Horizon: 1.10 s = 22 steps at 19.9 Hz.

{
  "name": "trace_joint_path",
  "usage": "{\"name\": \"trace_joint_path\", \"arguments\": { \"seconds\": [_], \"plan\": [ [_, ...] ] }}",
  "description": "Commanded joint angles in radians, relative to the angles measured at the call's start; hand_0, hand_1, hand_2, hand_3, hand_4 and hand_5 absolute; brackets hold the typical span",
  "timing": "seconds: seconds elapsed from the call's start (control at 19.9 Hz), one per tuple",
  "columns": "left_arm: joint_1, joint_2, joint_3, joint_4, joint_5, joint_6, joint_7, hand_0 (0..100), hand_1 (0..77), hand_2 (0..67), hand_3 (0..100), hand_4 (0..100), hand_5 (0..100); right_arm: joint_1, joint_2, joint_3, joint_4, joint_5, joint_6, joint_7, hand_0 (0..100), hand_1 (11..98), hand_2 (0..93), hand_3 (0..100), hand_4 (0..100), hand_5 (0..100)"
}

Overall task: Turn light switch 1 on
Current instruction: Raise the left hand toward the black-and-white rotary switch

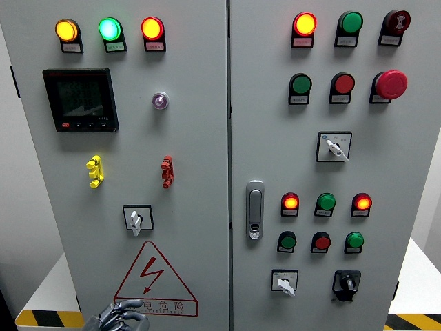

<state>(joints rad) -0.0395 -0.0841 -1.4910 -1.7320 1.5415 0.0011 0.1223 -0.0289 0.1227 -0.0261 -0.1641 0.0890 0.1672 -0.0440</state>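
The grey electrical cabinet [200, 41] fills the view and is divided into a left door and a right door. The left door carries three lit indicator lamps in a top row: yellow [67, 30], green [109, 29], red [152, 28]. Below them sit a dark meter display [80, 100], a small round lamp [160, 101], a yellow toggle [95, 172] and a red toggle [167, 171]. The rotary switch [136, 219] sits under the toggles, above the triangular hazard label [154, 281]. Which control is numbered 1 cannot be read.

The right door holds lamps, push buttons, a red mushroom stop button [391, 84], further rotary selectors and a metal door handle [255, 210].

The left hand [118, 317] shows at the bottom edge, fingers loosely curled, holding nothing, just below the hazard label and well apart from the rotary switch. Black-and-yellow striped tape [48, 318] marks the floor.
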Motion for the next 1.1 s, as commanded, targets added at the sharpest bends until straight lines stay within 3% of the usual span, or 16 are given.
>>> {"name": "trace_joint_path", "arguments": {
  "seconds": [0.0, 0.1, 0.25, 0.4, 0.55, 0.7, 1.05],
  "plan": [
    [-0.055, -0.005, 0.0, 0.0, -0.001, 0.03, 0.023, 0, 51.3, 31.2, 57, 72, 40, 0.0, 0.0, 0.0, 0.0, 0.0, 0.0, 0.001, 0, 22.5, 0.0, 11, 23, 15],
    [-0.092, -0.006, 0.001, 0.002, -0.001, 0.049, 0.054, 0, 53.2, 31.5, 59, 73, 40, 0.0, 0.0015, 0.0, 0.0, 0.0, 0.0, 0.001, 0, 22.5, 0.0, 11, 23, 15],
    [-0.169, -0.014, 0.018, 0.006, 0.0, 0.146, 0.109, 0, 54.5, 32.3, 63, 78, 48, 0.0, 0.0, 0.0, 0.0, 0.0, 0.0, 0.0, 0, 22.4, 0.0, 11, 23, 15],
    [-0.198, -0.016, 0.049, 0.006, 0.0, 0.204, 0.154, 0, 57.2, 33.3, 71, 88, 65, 0.0, 0.0, 0.0, 0.0, 0.0, 0.0, 0.001, 0, 22.4, 0.0, 11, 23, 15],
    [-0.218, -0.019, 0.069, 0.006, 0.003, 0.232, 0.203, 0, 58.4, 34.5, 75, 96, 74, 0.0, 0.0, 0.0, 0.0, 0.0, 0.0, 0.0, 0, 22.4, 0.0, 11, 23, 15],
    [-0.237, -0.019, 0.081, 0.011, 0.035, 0.319, 0.241, 0, 58.0, 35.8, 78, 100, 78, 0.001, 0.0, 0.0, 0.0, 0.0, 0.0, 0.001, 0, 22.4, 0.0, 11, 23, 15],
    [-0.261, -0.022, 0.083, 0.009, 0.043, 0.358, 0.276, 0, 57.5, 36.4, 81, 100, 83, 0.0, 0.0, 0.0, 0.0, 0.0, 0.0, 0.0, 0, 22.5, 0.0, 11, 23, 15]
  ]
}}
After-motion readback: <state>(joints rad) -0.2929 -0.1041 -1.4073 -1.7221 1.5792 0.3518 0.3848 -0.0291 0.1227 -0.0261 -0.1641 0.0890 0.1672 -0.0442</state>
